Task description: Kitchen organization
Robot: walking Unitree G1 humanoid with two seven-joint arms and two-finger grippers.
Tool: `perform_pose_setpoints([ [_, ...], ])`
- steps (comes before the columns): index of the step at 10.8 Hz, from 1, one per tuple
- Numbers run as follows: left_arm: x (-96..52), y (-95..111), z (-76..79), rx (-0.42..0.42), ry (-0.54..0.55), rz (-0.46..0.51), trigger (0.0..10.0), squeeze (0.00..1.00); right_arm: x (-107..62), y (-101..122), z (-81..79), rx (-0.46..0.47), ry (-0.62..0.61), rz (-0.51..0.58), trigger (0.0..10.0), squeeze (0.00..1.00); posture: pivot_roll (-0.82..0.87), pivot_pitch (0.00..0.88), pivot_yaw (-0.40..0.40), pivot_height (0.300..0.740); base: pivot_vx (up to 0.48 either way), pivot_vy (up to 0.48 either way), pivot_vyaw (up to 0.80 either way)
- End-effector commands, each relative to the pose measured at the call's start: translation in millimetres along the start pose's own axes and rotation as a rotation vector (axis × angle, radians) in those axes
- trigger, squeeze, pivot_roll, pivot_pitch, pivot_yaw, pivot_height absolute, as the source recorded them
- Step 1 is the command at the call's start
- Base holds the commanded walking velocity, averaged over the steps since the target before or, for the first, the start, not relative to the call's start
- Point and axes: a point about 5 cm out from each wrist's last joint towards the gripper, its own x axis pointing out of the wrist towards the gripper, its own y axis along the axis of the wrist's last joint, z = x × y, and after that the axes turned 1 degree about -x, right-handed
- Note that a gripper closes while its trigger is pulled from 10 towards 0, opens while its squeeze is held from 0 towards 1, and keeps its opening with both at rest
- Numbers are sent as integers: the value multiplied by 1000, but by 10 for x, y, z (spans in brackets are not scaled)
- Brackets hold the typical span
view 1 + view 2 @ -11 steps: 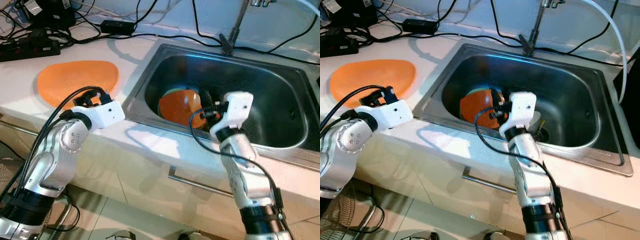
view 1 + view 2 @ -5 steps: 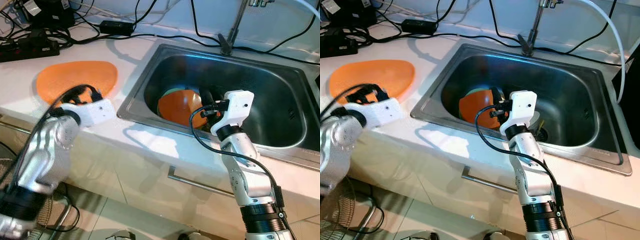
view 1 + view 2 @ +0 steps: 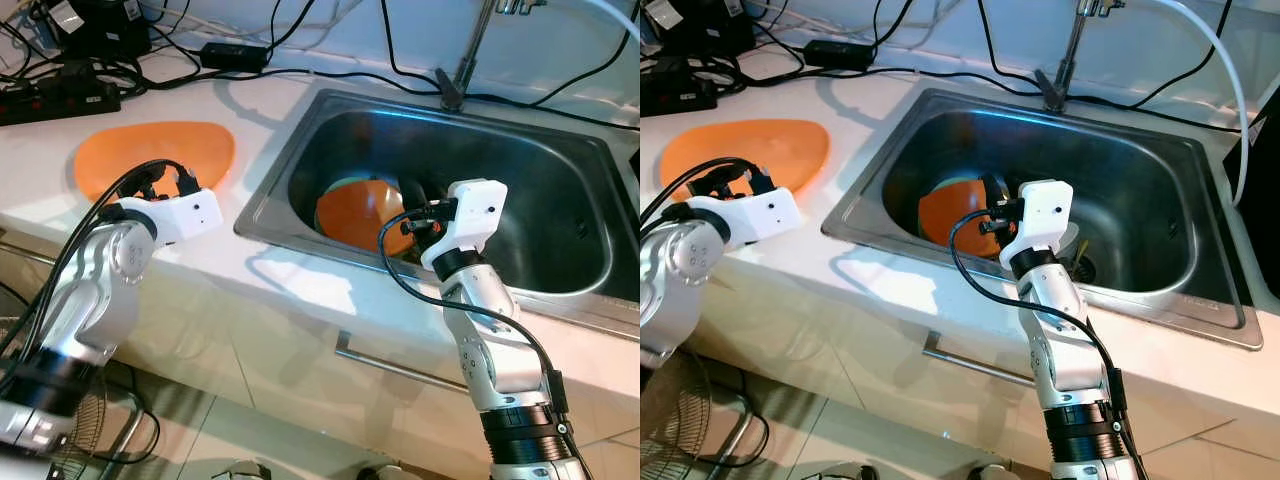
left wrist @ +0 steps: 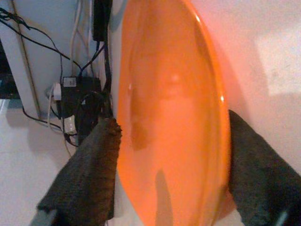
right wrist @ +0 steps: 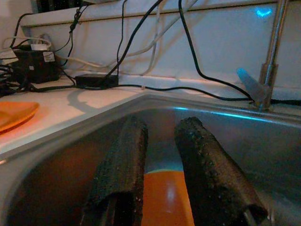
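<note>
An orange plate (image 3: 150, 155) lies flat on the white counter, left of the steel sink (image 3: 600, 290). My left gripper (image 3: 160, 184) is at the plate's near edge. In the left wrist view its two black fingers (image 4: 89, 174) stand open on either side of that orange plate (image 4: 169, 117). A second orange plate (image 3: 360, 210) lies in the sink on top of a dish with a teal rim. My right gripper (image 3: 410, 197) is held level over the sink, above its rim. Its fingers (image 5: 122, 169) are a narrow gap apart with nothing between them.
A power strip (image 3: 55, 95), an adapter (image 3: 235, 52) and several black cables lie along the back of the counter. The faucet (image 3: 465, 60) rises behind the sink, and a white hose (image 3: 1230, 60) curves at the right. A drawer handle (image 3: 390, 365) runs below the counter edge.
My left arm has drawn away from the sink's edge, leftward to the counter plate's near edge. The right arm has barely moved.
</note>
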Motion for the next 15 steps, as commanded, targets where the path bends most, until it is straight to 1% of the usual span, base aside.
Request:
perform_pose_setpoints([
  [1,47,-36,191,13,-82,-22,0,0,32,23,36,1,-14,-1,10000,0,58,78,-18,740,0,0,0],
  [10,76,41,236,8,-93,17,0,0,32,-7,56,-8,-18,-21,10000,0,58,78,-19,740,0,0,0],
  [14,78,51,239,7,-99,26,0,0,34,-19,55,-6,-19,-29,10000,0,58,77,-18,740,0,0,0],
  [15,80,62,218,11,-85,33,0,0,36,-22,58,-6,-21,-31,10000,0,59,76,-20,740,0,0,0],
])
